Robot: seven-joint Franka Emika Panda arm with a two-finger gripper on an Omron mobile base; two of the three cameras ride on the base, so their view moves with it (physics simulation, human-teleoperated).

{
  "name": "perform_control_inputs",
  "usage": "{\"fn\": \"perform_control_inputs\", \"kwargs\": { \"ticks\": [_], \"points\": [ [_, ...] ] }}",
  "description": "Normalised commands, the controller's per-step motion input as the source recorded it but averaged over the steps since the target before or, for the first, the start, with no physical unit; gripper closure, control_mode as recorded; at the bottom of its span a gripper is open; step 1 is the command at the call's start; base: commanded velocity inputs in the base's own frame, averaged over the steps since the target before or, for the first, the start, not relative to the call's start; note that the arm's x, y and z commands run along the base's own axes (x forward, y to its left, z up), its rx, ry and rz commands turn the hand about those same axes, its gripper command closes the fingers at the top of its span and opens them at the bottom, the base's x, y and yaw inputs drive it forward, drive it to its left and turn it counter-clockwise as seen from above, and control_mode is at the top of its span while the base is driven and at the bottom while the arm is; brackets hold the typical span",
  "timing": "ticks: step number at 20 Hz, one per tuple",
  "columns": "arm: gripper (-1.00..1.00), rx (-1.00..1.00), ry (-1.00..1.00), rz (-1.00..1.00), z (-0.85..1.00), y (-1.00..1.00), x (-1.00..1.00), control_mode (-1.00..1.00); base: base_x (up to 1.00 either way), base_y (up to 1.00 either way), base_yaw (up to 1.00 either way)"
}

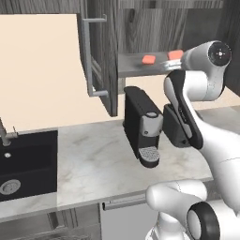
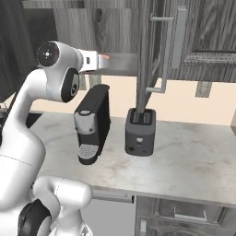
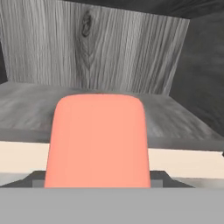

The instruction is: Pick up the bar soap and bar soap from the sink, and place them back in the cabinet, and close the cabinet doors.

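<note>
Soap is what I am moving, and going left to right: the sink [image 1: 28, 164] at the far left looks bare of any orange block in the part I can see, just its drain [image 1: 9, 186] and the faucet [image 1: 4, 136]. Next comes the left door [image 1: 101, 56], swung wide open, and past it the shelf [image 1: 136, 65] of the cabinet [image 1: 154, 23], where the first soap [image 1: 148, 59] already lies. Just right of it is the second soap [image 1: 175, 55], at the end of my arm near the shelf's front edge. The hand view has this block [image 3: 98, 140] filling the space in front of my gripper [image 1: 174, 56], over the shelf's front lip with the back wall beyond; my fingertips are hidden, so I cannot tell for certain how they stand, though I judge they are clamped on it. The right door [image 2: 150, 55] also stands open. By my reckoning one soap is stowed, the second is about to be set down, and both doors remain to close.
</note>
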Motion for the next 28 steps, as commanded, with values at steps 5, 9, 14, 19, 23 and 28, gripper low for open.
{"fn": "perform_control_inputs", "kwargs": {
  "ticks": [5,9,14,19,23,28],
  "points": [
    [1.0,0.0,0.0,0.0,0.0,-0.04,0.34,-1.0,0.0,0.0,0.0],
    [1.0,0.0,0.0,0.0,0.0,-0.05,0.35,-1.0,0.0,0.0,0.0],
    [1.0,0.0,0.0,-0.01,0.0,-0.08,0.43,-1.0,0.0,0.0,0.0],
    [1.0,0.0,0.01,-0.01,0.0,-0.2,0.34,-1.0,0.0,0.0,0.0],
    [1.0,0.0,0.02,0.0,-0.03,-0.21,0.24,-1.0,0.0,0.0,0.0],
    [1.0,0.0,0.02,0.0,-0.08,-0.17,0.19,-1.0,0.0,0.0,0.0]
  ]
}}
